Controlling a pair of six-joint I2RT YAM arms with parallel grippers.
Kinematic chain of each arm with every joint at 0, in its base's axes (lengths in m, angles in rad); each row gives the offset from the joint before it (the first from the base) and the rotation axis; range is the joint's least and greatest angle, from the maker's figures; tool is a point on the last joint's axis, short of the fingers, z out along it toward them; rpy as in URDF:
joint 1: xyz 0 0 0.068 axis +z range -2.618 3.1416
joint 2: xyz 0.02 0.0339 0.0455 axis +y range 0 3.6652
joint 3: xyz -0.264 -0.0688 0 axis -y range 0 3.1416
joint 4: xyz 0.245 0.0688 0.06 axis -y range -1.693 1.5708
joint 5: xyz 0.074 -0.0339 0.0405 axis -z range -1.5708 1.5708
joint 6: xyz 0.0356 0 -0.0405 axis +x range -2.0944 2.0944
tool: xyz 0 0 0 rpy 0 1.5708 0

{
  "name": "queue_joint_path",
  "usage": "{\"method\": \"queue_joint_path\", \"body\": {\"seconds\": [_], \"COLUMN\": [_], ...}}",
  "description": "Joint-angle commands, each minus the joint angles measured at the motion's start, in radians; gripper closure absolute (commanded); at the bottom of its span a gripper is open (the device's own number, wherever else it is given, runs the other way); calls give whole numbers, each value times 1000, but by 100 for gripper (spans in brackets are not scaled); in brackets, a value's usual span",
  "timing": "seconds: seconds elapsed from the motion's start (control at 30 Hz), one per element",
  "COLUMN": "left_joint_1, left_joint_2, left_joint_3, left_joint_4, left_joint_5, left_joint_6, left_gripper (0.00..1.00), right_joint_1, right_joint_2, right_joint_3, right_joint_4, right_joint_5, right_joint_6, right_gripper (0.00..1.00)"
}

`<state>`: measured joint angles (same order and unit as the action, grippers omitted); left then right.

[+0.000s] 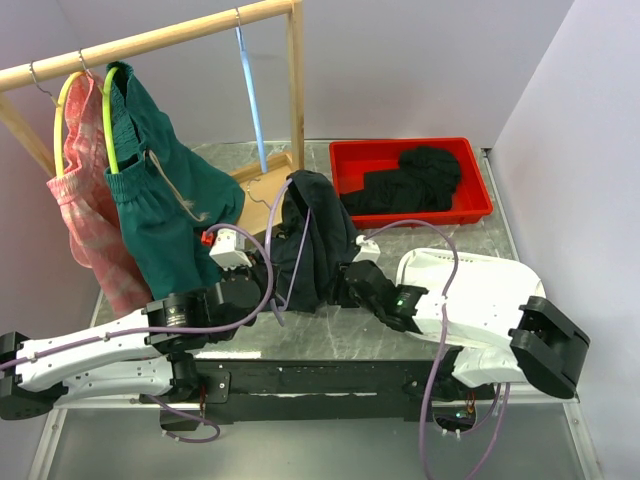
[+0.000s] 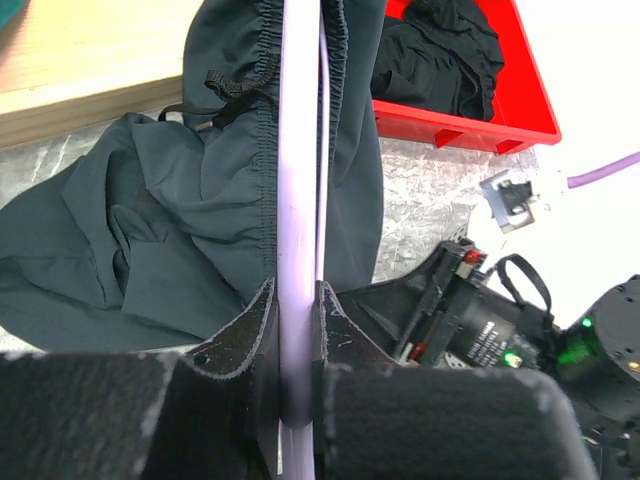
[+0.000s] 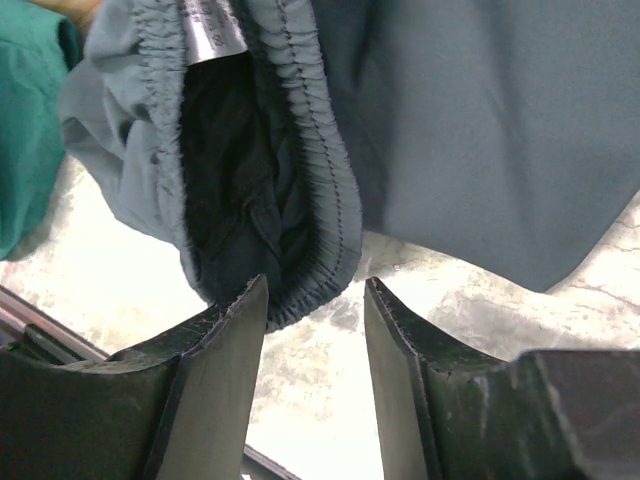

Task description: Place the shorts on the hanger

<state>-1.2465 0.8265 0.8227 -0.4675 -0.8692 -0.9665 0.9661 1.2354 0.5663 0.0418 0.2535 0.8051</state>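
The black shorts [image 1: 318, 235] hang draped over the lavender hanger [image 1: 298, 250] at the table's middle, their lower part bunched on the table. In the left wrist view my left gripper [image 2: 298, 300] is shut on the hanger's bar [image 2: 298, 180], and the shorts [image 2: 180, 210] lie on both sides of it. My left gripper [image 1: 262, 285] sits at the shorts' lower left. My right gripper [image 1: 350, 275] is at their lower right. In the right wrist view it [image 3: 315, 300] is open and empty, with the elastic waistband [image 3: 320, 210] hanging just in front of the fingertips.
A wooden rack [image 1: 150, 40] at the back left holds dark green shorts [image 1: 165, 200], pink shorts [image 1: 85, 200] and a light blue hanger [image 1: 250, 100]. Its wooden foot [image 1: 262, 170] lies behind the shorts. A red bin [image 1: 480, 170] with black clothes [image 1: 420, 180] stands at the back right.
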Motion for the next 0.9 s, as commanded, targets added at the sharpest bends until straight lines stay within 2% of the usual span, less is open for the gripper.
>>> {"method": "queue_joint_path", "body": {"seconds": [0.0, 0.2, 0.63, 0.73, 0.77, 0.83, 0.87], "left_joint_1": [9, 10, 13, 15, 15, 16, 16], "left_joint_2": [-26, -58, -86, -92, -92, -86, -84], "left_joint_3": [50, 49, 32, 30, 32, 36, 38], "left_joint_4": [90, 76, 102, 110, 110, 109, 113], "left_joint_5": [-8, -11, -13, -22, -25, -50, -62], "left_joint_6": [-8, 2, 2, -14, -21, -56, -67], "left_gripper": [99, 99, 99, 99, 99, 99, 99], "right_joint_1": [-13, -56, -87, -86, -86, -76, -57], "right_joint_2": [51, 111, 171, 180, 173, 153, 129], "right_joint_3": [38, 73, 87, 75, 69, 70, 87], "right_joint_4": [59, 23, 132, 147, 139, 107, 46], "right_joint_5": [3, -23, -168, -168, -152, -119, -64], "right_joint_6": [6, 20, 29, 55, 58, 65, 63], "right_gripper": [51, 55, 56, 64, 75, 86, 96]}}
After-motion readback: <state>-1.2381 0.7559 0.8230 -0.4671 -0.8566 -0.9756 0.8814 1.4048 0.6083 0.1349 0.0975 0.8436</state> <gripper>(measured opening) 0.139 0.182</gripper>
